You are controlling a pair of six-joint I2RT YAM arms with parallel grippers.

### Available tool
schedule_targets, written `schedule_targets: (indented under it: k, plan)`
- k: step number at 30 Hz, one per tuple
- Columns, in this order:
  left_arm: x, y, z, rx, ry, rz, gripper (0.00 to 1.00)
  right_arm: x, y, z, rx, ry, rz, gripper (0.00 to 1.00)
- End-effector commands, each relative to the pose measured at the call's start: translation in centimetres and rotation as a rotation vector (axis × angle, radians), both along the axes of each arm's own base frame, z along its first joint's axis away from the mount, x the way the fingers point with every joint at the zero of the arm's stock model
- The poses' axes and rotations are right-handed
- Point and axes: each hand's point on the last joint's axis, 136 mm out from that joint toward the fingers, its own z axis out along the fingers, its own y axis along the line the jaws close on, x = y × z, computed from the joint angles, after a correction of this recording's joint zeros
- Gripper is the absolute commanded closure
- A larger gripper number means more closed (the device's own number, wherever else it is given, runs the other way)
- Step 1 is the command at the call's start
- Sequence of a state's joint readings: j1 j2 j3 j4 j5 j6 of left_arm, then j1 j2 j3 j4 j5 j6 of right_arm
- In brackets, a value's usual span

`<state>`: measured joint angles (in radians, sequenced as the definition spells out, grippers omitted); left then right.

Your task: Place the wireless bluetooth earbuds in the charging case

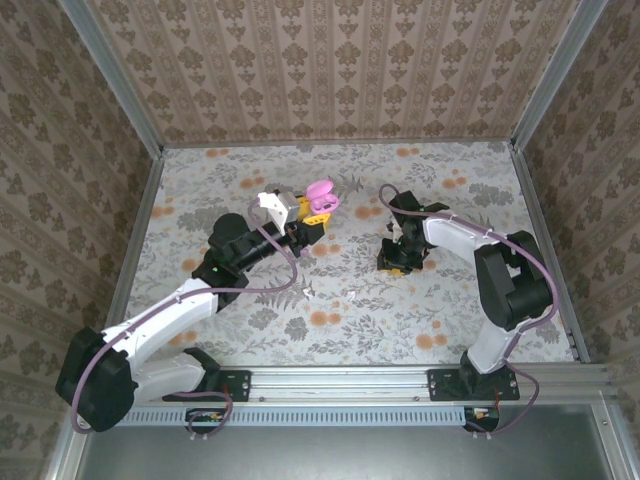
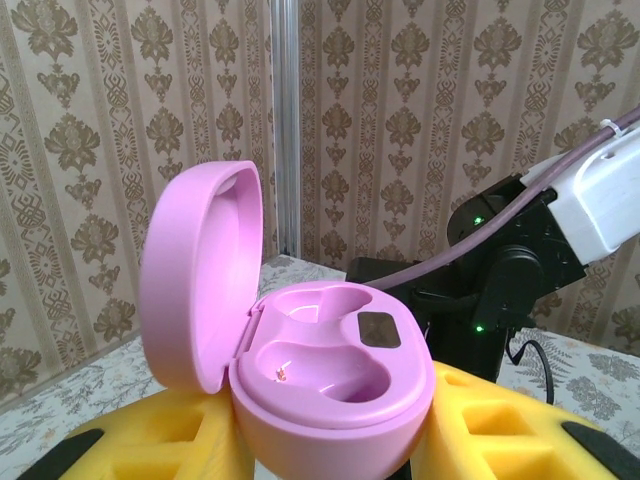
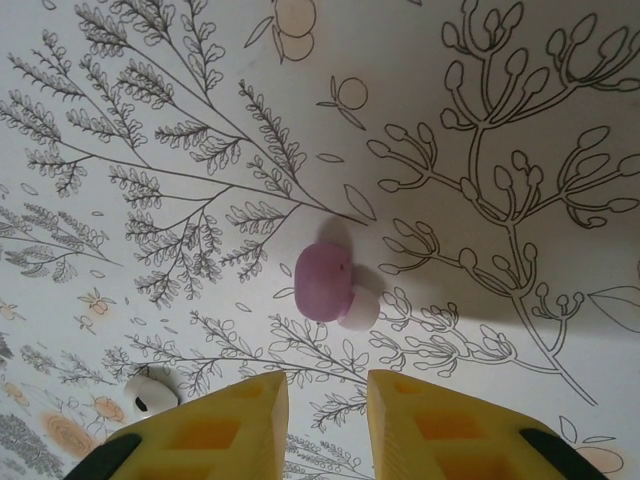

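Your left gripper (image 2: 330, 440) is clamping the open charging case (image 2: 335, 370); your right gripper (image 3: 328, 400) is hovering narrow, empty, just beside the magenta earbud (image 3: 323, 281) on the surface (image 3: 500, 100). Be widening to straddle it squarely

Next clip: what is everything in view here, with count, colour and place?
pink oval plastic charging case: one, pink, lid open, wells empty, held above the table.
tiny magenta-pink plastic earbud: one, pink, on the cover ahead of the right tool.
tiny white plastic earbud: one clearly seen, white, on the cover beside that tool's finger.
floral table cover: one, pale with orange flowers, over the table.
patterned wall panels: three, beige-brown, around the table.
robot arms: two, white and black, near edge.
left tool: one, yellow fingers, shut on the case.
right tool: one, yellow fingers, apart, empty, aimed at the pink earbud.
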<state>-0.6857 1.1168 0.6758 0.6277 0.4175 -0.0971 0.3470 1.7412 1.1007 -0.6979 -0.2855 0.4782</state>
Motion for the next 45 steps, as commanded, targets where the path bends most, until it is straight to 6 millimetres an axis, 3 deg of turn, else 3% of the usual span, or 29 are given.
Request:
schedule_targets:
  k: [1, 13, 21, 45]
  plan:
    - [-0.2, 0.4, 1.3, -0.029, -0.021, 0.008, 0.61, 0.8, 0.1, -0.2, -0.026, -0.007, -0.012, 0.71]
    - [0.1, 0.5, 1.2, -0.026, -0.024, 0.023, 0.61, 1.5, 0.8, -0.7, -0.030, 0.000, 0.007, 0.71]
    - [0.1, 0.6, 1.2, -0.026, -0.025, 0.029, 0.61, 1.4, -0.1, -1.1, -0.109, 0.008, 0.017, 0.72]
    - [0.3, 0.5, 1.2, -0.025, -0.020, 0.029, 0.61, 1.1, -0.1, -2.1, -0.138, 0.025, 0.035, 0.74]
